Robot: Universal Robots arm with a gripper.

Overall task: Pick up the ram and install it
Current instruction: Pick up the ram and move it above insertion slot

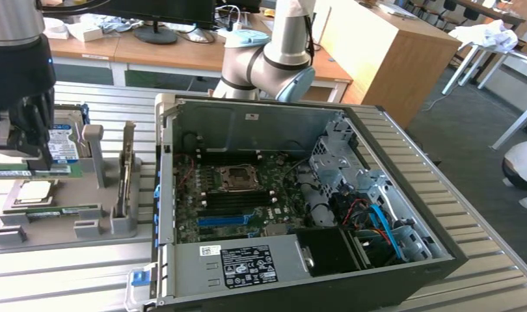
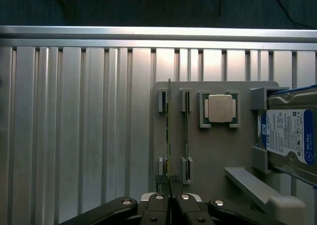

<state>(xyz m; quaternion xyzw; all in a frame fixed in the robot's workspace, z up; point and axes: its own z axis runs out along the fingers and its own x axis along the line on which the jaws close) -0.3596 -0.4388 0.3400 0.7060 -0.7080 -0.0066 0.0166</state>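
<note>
Green ram (image 2: 168, 131) is clamped edge-on in our jaws over the grey holder (image 2: 208, 155). Just beside the jaws stands a second stick (image 2: 186, 136); farther off we see the processor (image 2: 220, 108) and hard drive (image 2: 287, 136), the open case (image 1: 246, 127) well apart.

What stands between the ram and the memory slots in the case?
The gripper is shut on the ram. Between it and the memory slots stand the holder's upright posts and the case's wall on the exterior view's left; the case top is open.
</note>
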